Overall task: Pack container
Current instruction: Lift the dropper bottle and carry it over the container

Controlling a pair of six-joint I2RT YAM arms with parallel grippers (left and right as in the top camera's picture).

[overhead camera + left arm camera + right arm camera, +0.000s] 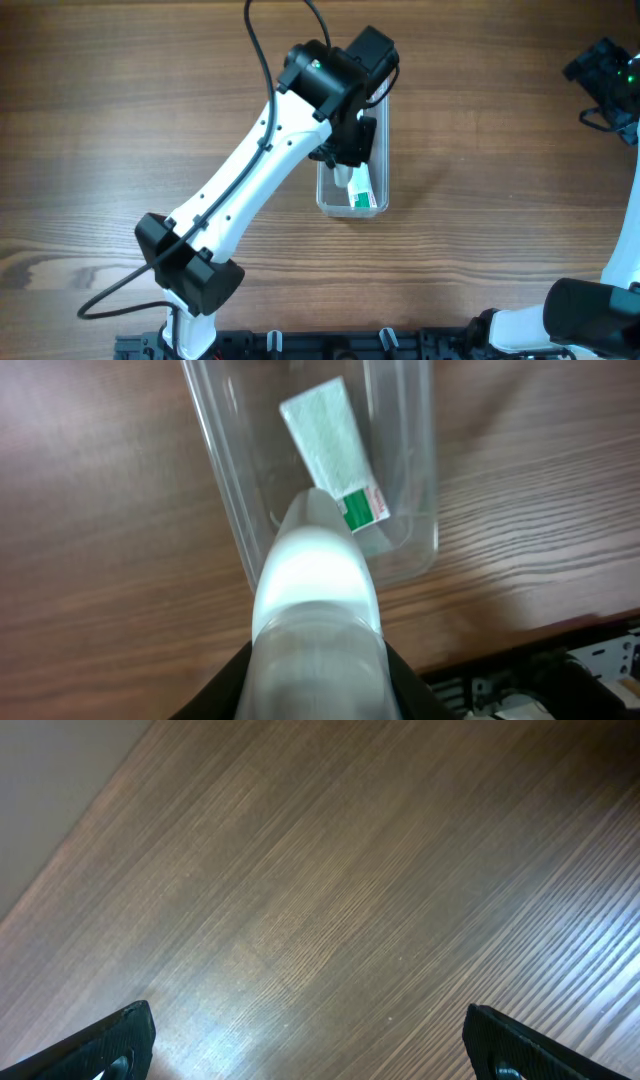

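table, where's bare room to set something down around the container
Bare wood runs right of the container up to the right arm, and across the table's far left corner. Crowded: the left arm lies over the container and its left side.

In the overhead view the left arm (250, 170) covers the far half of the container (383, 190), and most of the left pincer (345, 155) is under its own wrist. In the left wrist view a blurred white shape (315, 610) fills the front; we cannot tell what it is. The print on the tube (330, 450) is too small to read. The overhead frame's edge cuts the right arm (600, 310).
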